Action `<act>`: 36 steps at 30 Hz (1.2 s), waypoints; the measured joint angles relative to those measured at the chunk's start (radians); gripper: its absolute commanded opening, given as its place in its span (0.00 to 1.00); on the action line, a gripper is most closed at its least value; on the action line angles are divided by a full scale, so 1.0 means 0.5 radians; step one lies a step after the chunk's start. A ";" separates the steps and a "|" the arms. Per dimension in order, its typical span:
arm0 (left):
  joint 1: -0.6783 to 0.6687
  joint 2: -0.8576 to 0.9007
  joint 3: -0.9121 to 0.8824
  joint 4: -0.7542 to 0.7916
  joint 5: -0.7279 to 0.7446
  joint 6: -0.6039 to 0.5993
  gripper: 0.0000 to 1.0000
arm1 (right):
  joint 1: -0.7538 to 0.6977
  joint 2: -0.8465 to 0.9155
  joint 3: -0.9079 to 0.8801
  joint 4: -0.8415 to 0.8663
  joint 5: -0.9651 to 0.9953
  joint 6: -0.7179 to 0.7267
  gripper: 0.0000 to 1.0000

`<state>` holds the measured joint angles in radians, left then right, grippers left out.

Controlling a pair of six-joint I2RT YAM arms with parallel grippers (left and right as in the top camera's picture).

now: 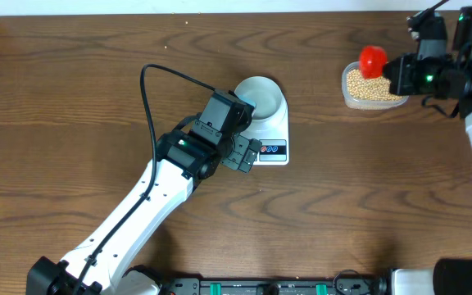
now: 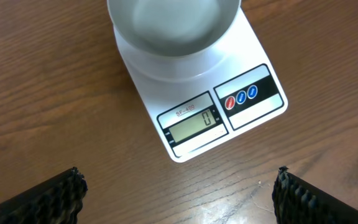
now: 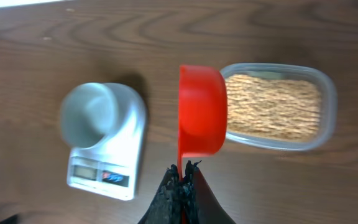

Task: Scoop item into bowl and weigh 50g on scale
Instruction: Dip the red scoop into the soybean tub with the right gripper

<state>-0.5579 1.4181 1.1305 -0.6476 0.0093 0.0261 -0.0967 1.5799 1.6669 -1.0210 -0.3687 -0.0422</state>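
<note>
The white scale (image 1: 274,131) sits mid-table with the pale blue-grey bowl (image 1: 260,97) on it; the bowl looks empty in the left wrist view (image 2: 173,25). The scale's display (image 2: 194,124) reads 0. My left gripper (image 1: 248,156) is open and empty, just in front of the scale, its fingers wide apart (image 2: 179,193). My right gripper (image 3: 182,174) is shut on the handle of the red scoop (image 3: 201,112), held on its side above the left end of the clear tub of tan beans (image 3: 272,107). The scoop (image 1: 373,59) and the beans (image 1: 371,86) show at the back right.
The clear rectangular tub (image 1: 349,100) stands at the back right, near the table's far edge. The left arm's black cable (image 1: 150,90) loops over the table left of the scale. Bare wooden tabletop (image 1: 72,123) lies to the left.
</note>
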 measured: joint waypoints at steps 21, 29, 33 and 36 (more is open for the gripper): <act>0.000 0.000 0.000 -0.001 0.008 0.000 0.98 | -0.240 0.432 0.016 0.034 0.273 -0.443 0.01; 0.000 0.000 0.000 -0.001 0.008 0.000 0.98 | -0.240 0.655 0.016 0.204 0.293 -0.391 0.01; 0.000 0.000 0.000 -0.001 0.008 0.000 0.98 | -0.240 0.759 0.017 0.231 0.279 -0.291 0.01; 0.000 0.000 0.000 0.000 0.008 0.000 0.98 | -0.240 0.820 0.031 0.235 0.208 -0.245 0.01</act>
<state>-0.5579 1.4181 1.1305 -0.6476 0.0132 0.0261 -0.2169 1.9900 1.6825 -0.9035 -0.2649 -0.1646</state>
